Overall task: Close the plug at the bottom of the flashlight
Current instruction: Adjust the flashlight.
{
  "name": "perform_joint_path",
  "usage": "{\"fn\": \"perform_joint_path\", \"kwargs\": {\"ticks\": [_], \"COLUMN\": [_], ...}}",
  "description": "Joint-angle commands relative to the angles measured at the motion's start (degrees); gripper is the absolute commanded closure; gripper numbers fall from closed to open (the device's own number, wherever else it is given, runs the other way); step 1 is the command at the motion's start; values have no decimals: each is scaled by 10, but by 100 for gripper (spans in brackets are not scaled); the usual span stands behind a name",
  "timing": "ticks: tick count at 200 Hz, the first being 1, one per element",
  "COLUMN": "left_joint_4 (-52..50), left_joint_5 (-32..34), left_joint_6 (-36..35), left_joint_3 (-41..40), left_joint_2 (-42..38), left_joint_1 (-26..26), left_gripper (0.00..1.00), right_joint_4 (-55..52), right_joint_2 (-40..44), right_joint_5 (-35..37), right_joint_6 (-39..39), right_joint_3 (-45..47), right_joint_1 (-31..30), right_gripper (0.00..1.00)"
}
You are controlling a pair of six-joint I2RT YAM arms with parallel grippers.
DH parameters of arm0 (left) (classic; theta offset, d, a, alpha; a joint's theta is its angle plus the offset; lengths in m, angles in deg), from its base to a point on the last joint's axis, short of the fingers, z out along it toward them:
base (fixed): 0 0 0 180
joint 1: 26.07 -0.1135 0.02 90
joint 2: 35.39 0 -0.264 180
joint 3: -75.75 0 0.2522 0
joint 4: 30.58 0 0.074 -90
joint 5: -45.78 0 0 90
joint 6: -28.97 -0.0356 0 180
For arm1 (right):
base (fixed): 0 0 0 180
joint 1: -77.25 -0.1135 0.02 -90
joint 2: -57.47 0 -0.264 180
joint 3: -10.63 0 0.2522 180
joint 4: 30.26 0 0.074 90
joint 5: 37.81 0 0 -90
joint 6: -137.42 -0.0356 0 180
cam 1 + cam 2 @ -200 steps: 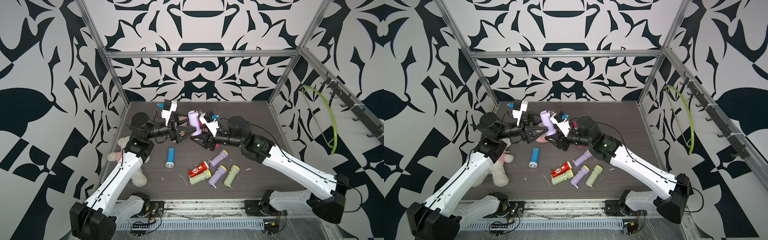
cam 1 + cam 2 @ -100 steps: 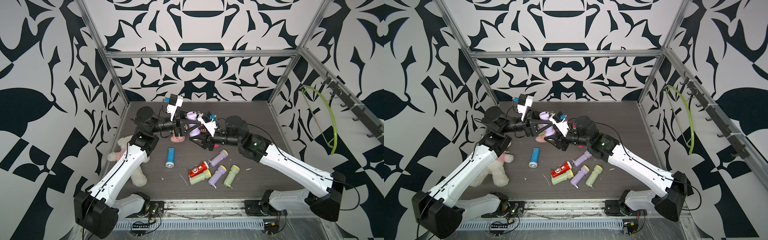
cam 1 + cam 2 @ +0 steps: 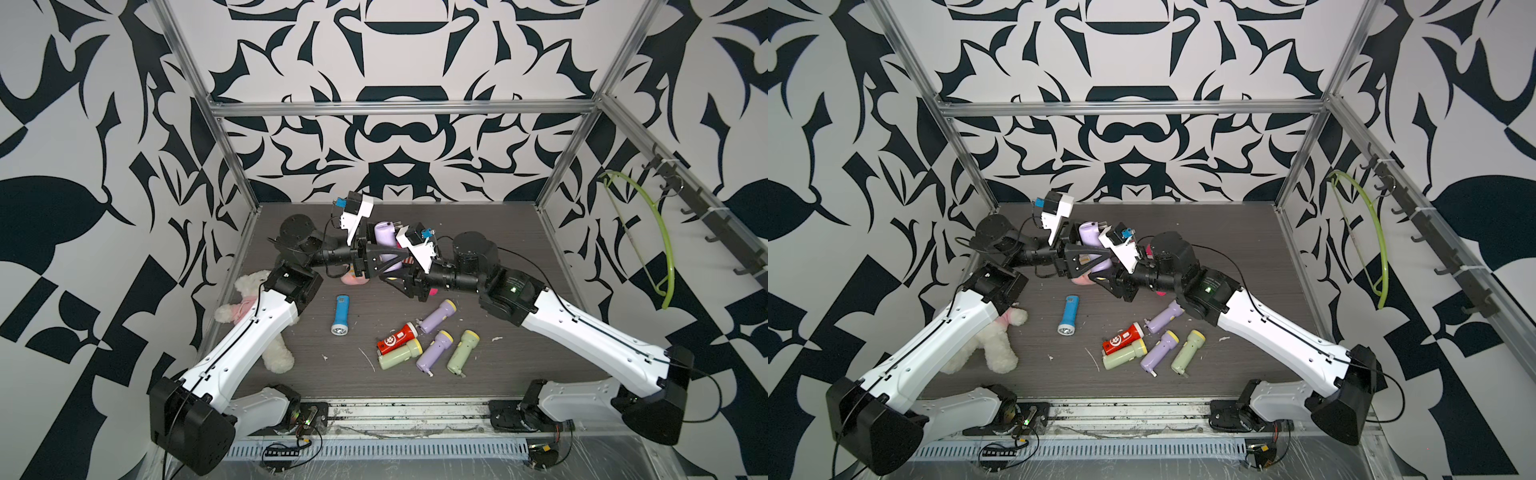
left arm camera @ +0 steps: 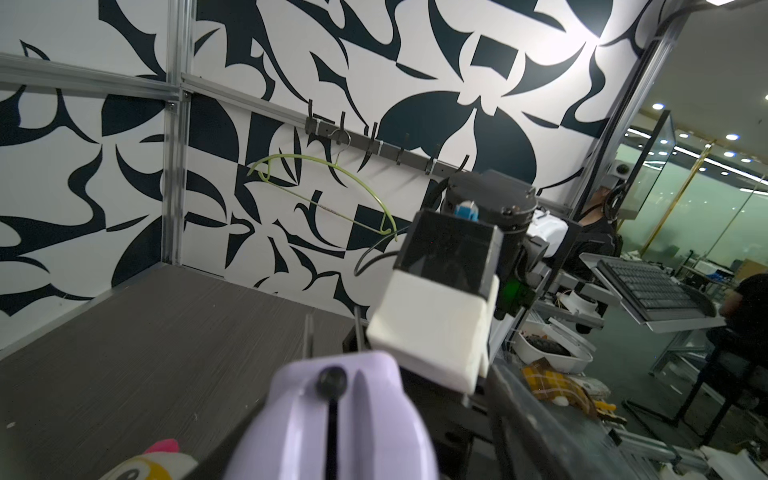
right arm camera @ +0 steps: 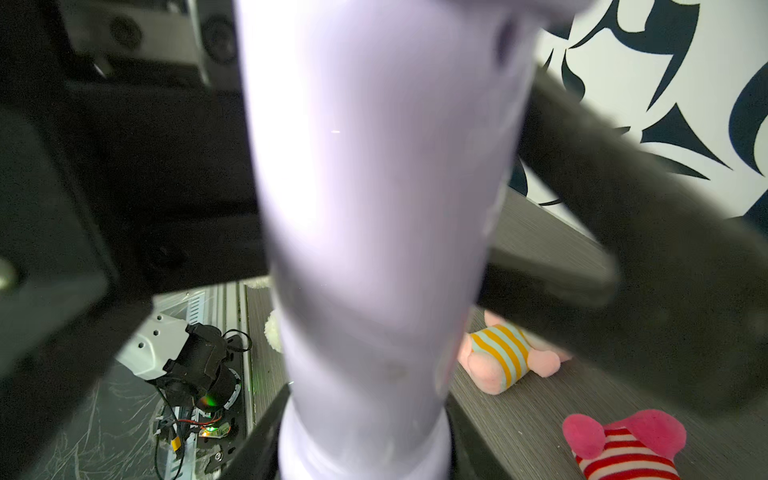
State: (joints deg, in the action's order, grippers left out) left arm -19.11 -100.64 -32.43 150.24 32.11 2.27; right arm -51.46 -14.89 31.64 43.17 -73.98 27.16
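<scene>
Right wrist view: what fills it?

Lilac flashlight [image 5: 365, 166], running lengthwise and blurred by nearness. The right tool [image 5: 376, 291] pinches its barrel, with a dark finger on each side.

Where does that put it in the cell?

Lifted clear of the table [image 3: 498, 249], right where the two tools meet. In both top views its butt end sticks up past the right tool, toward the back wall.

And the plug?

In the left wrist view the plug [image 4: 358, 332] shows as two thin pins standing out beyond the butt end, just ahead of the left tool [image 3: 386, 245]. It looks folded out, not shut.

What is the left tool doing?

Its jaws straddle the flashlight just above the right tool's grip. Whether they press on it or stand off, I cannot tell.

Anything around them?

A pink plush [image 3: 355, 279] lies on the table under the tools. A blue flashlight [image 3: 340, 314] lies alone, nearer the arm bases than the left tool. Five loose flashlights [image 3: 432, 345] cluster below the right tool's wrist. A white plush [image 3: 249, 291] sits against the left arm. A green hanger [image 3: 660, 249] hangs on the wall, well apart beyond the right tool.
</scene>
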Motion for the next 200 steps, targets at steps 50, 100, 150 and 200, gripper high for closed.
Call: {"fn": "perform_joint_path", "kwargs": {"ticks": [50, 100, 150, 200], "left_joint_4": [-29, -44, -90, -161], "left_joint_5": [4, 25, 80, 195], "left_joint_6": [-12, -31, -82, -189], "left_joint_3": [0, 5, 20, 20], "left_joint_2": [-13, -18, -24, -43], "left_joint_1": [1, 1, 2, 1], "left_gripper": [62, 80, 98, 100], "right_joint_4": [47, 42, 18, 7], "right_joint_2": [11, 10, -11, -30], "right_joint_5": [-3, 13, 12, -19], "right_joint_6": [5, 4, -20, -77], "right_joint_3": [-40, -32, -37, -12], "right_joint_1": [-4, -4, -4, -4], "right_gripper": [100, 100, 48, 30]}}
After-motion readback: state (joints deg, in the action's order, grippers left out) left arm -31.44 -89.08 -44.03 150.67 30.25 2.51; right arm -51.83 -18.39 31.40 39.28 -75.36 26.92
